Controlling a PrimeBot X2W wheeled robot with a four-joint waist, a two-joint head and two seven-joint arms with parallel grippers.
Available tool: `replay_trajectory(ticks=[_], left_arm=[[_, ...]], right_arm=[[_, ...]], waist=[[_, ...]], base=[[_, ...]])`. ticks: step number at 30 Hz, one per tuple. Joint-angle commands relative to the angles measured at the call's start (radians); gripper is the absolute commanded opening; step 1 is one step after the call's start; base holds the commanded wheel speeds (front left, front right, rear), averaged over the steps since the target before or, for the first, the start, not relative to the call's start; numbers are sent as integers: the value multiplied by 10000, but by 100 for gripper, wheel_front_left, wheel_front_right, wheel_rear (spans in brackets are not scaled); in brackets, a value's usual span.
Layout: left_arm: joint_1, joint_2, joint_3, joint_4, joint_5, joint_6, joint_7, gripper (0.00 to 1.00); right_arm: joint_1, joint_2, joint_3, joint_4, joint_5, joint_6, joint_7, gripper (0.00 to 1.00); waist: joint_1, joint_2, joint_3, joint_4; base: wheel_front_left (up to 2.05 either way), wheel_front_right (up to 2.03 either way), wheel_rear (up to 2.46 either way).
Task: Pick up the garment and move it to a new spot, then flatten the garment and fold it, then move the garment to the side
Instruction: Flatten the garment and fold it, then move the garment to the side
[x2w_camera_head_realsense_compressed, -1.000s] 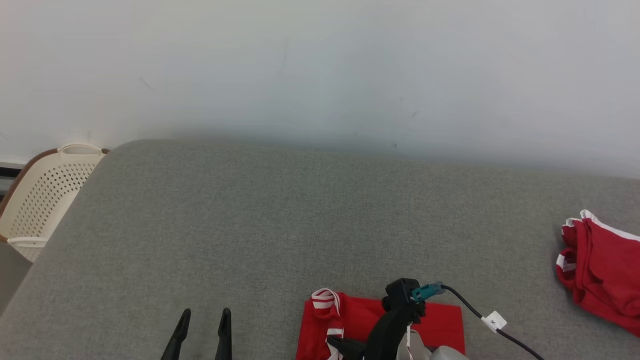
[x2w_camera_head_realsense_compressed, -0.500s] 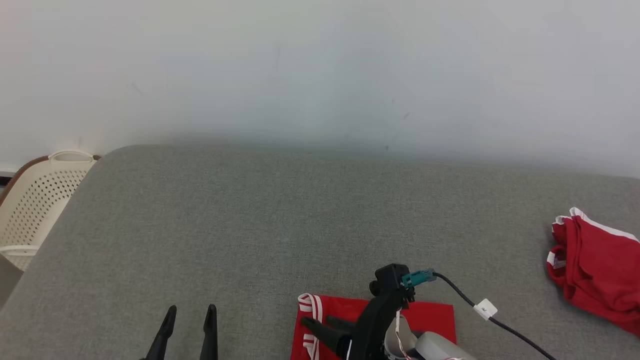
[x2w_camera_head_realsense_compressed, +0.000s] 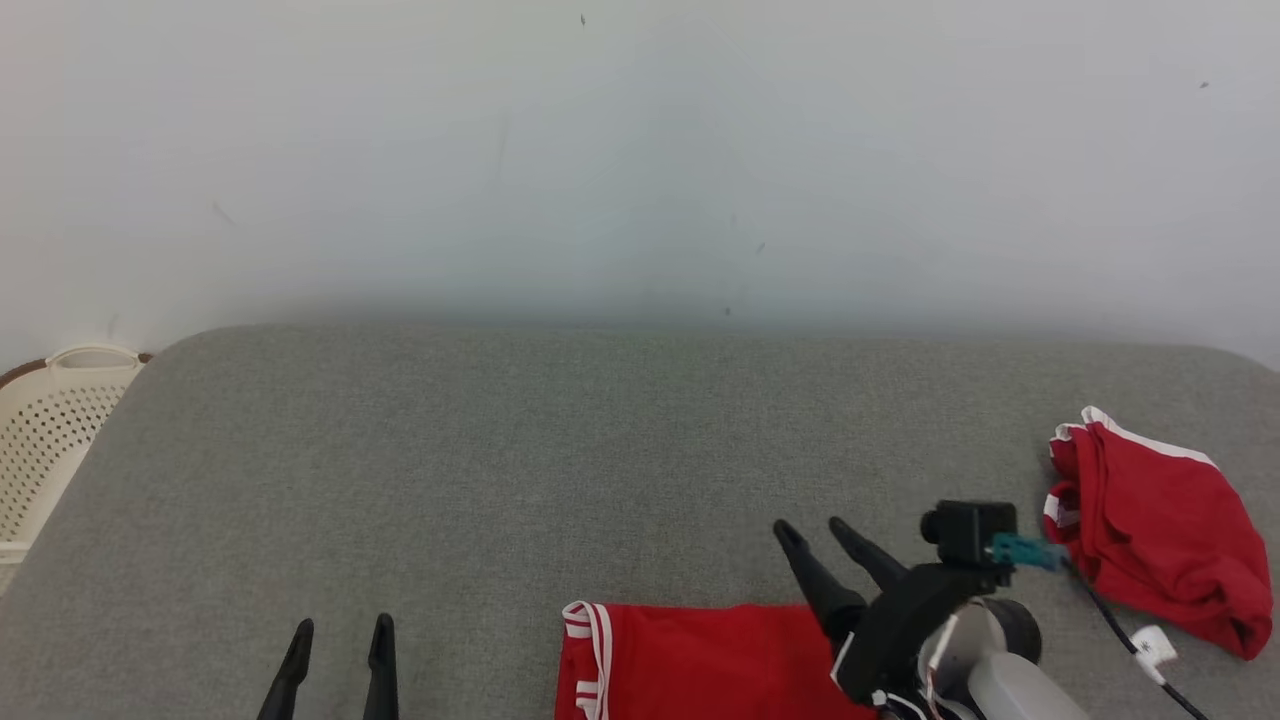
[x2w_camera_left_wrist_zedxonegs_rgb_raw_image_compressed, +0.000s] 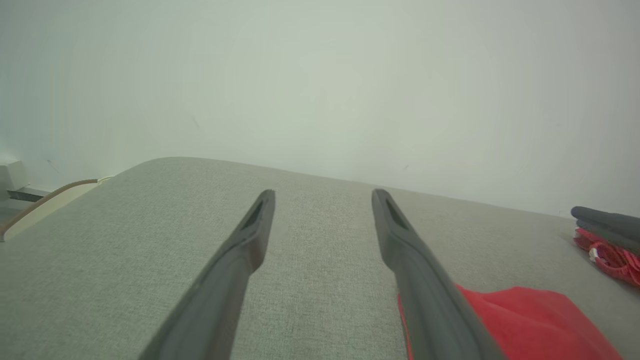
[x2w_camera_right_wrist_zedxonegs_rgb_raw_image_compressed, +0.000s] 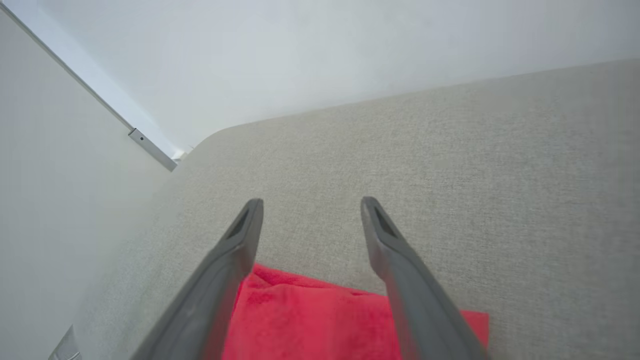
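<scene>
Both spread empty: right gripper (x2w_camera_head_realsense_compressed: 810, 525) tilts up-left, seemingly above the garment (x2w_camera_head_realsense_compressed: 700, 660); left gripper (x2w_camera_head_realsense_compressed: 342, 623) points forward.

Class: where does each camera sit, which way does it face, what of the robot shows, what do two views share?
Head view: on the head, facing down at the grey surface; left gripper and right gripper show.
Left wrist view: on the left wrist, facing along its open gripper toward the wall.
Right wrist view: on the right wrist, along its open gripper, over the folded red garment.
Both wrist views share that garment.
</scene>
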Motion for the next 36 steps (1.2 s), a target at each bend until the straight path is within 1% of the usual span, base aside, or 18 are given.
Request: replay_trajectory(ticks=[1, 4, 8, 12, 15, 19, 23, 24, 26, 32, 36], left_arm=[[133, -51, 145, 27, 165, -69, -32, 100], [351, -259, 222, -130, 395, 122, -31, 100], [585, -367, 236, -257, 758, 357, -31, 100], [662, -471, 407, -299, 843, 349, -31, 100], [749, -531, 537, -212, 836, 286, -31, 100], [865, -583, 726, -51, 849, 172, -31, 100], [914, -605, 890, 37, 849, 46, -31, 100], [1015, -612, 1023, 68, 836, -7, -31, 100], [1080, -616, 1116, 88, 796, -76, -31, 100], [1151, -613, 1244, 214, 607, -325, -31, 100], [1077, -619, 1295, 274, 601, -416, -31, 100]], right_arm=[[484, -89, -347, -276, -419, -20, -171, 100], [1536, 72, -1410, -1121, -1610, -20, -388, 100], [3017, 479, -2725, -2553, -3136, -20, -624, 100], [4124, 737, -3268, -3793, -4747, -20, -765, 100], [4588, 882, -3659, -4333, -5507, -20, -1081, 100], [4891, 992, -4162, -4553, -5930, -20, -1472, 100], [5017, 1021, -4508, -4523, -6021, -20, -1751, 100], [5018, 1030, -4622, -4433, -5873, -20, -1883, 100], [4930, 1033, -4672, -4311, -5709, -20, -1988, 100], [4656, 1027, -4594, -3910, -5694, -20, -2127, 100], [4573, 1030, -4622, -3569, -5634, -20, -2276, 100]], waist=[[0, 0, -73, -108], [0, 0, -190, -307], [0, 0, -295, -582], [0, 0, -353, -851], [0, 0, -407, -1006], [0, 0, -491, -1117], [0, 0, -546, -1137], [0, 0, -567, -1134], [0, 0, -575, -1130], [0, 0, -531, -1075], [0, 0, -493, -1004]], base=[[0, 0, 0], [0, 0, 0], [0, 0, 0], [0, 0, 0], [0, 0, 0], [0, 0, 0], [0, 0, 0], [0, 0, 0], [0, 0, 0], [0, 0, 0], [0, 0, 0]])
